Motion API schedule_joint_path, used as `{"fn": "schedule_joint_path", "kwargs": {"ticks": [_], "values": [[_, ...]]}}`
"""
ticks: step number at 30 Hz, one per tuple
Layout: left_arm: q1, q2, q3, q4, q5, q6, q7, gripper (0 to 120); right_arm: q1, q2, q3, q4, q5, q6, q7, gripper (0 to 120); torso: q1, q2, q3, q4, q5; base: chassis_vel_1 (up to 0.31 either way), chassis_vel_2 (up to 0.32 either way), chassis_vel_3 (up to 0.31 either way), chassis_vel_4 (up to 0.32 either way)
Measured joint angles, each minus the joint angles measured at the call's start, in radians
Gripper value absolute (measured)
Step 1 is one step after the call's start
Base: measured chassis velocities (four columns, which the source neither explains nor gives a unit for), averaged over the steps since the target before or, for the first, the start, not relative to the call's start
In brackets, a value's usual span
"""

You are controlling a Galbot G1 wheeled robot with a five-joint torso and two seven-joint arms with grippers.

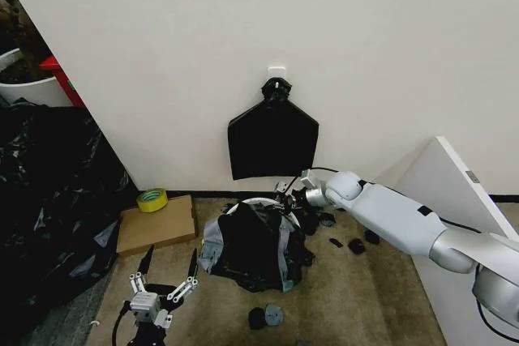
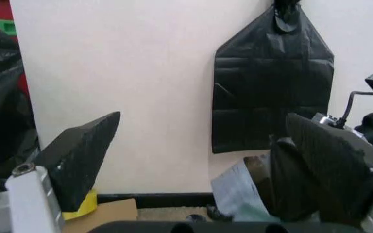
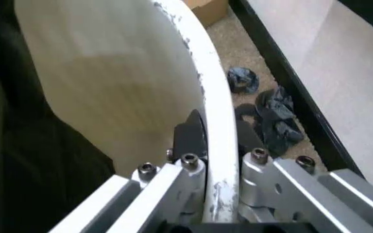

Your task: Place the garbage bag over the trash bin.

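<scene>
Garbage bag (image 1: pixel 247 245) draped over near side of trash bin (image 1: pixel 263 202), floor centre, near wall. Bin far rim bare. Right gripper (image 3: pixel 215 145) at far-right rim, fingers closed on trash bin rim, one inside, one outside. Left gripper (image 1: pixel 165 275) raised, near-left of bin, jaws wide open, holding nothing. Flat black bundle (image 1: pixel 272 139) hangs on wall behind. Cardboard box (image 1: pixel 156 224) with yellow tape roll (image 1: pixel 152 199) left.

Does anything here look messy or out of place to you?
Yes. The garbage bag sits bunched over only the near side of the trash bin, leaving the far rim bare where the right claw straddles it. Dark scraps litter the carpet around the bin. The left claw hovers open nearby.
</scene>
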Motion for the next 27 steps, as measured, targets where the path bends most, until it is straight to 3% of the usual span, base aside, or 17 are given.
{"fn": "schedule_joint_path", "kwargs": {"ticks": [7, 11, 15, 20, 23, 27], "values": [[-0.005, 0.000, 0.000, -0.009, -0.015, 0.009, 0.000, 100, -0.022, -0.021, 0.014, 0.051, 0.029, -0.024, 0.071, 1, 0.000, 0.000, 0.000, 0.0001, 0.0001, 0.000, 0.000, 0.000, 0.000], [-0.008, -0.001, 0.000, -0.014, -0.025, 0.015, 0.000, 100, -0.081, -0.057, 0.096, 0.125, 0.065, -0.146, 0.191, 1, 0.000, 0.000, 0.000, 0.0002, 0.0001, 0.000, 0.000, 0.000, 0.000], [-0.009, 0.000, 0.000, -0.020, -0.032, 0.020, 0.000, 100, -0.117, -0.077, 0.138, 0.159, 0.109, -0.186, 0.240, 1, 0.000, 0.000, 0.000, 0.0000, 0.0001, 0.000, 0.000, 0.000, 0.000], [-0.011, 0.008, -0.001, -0.037, -0.044, 0.034, -0.001, 100, -0.253, -0.132, 0.279, 0.271, 0.242, -0.256, 0.400, 0, 0.000, 0.000, 0.000, 0.0000, 0.0002, 0.000, 0.000, 0.000, 0.000], [-0.012, 0.013, -0.002, -0.044, -0.053, 0.043, 0.000, 100, -0.306, -0.142, 0.338, 0.304, 0.253, -0.272, 0.453, 0, 0.000, 0.000, 0.000, -0.0001, 0.0001, 0.000, 0.000, 0.000, 0.000], [-0.014, 0.017, 0.000, -0.058, -0.064, 0.061, -0.001, 100, -0.432, -0.150, 0.493, 0.378, 0.264, -0.299, 0.552, 0, 0.000, 0.000, 0.000, 0.0000, 0.0000, 0.000, 0.000, 0.000, 0.000]]}}
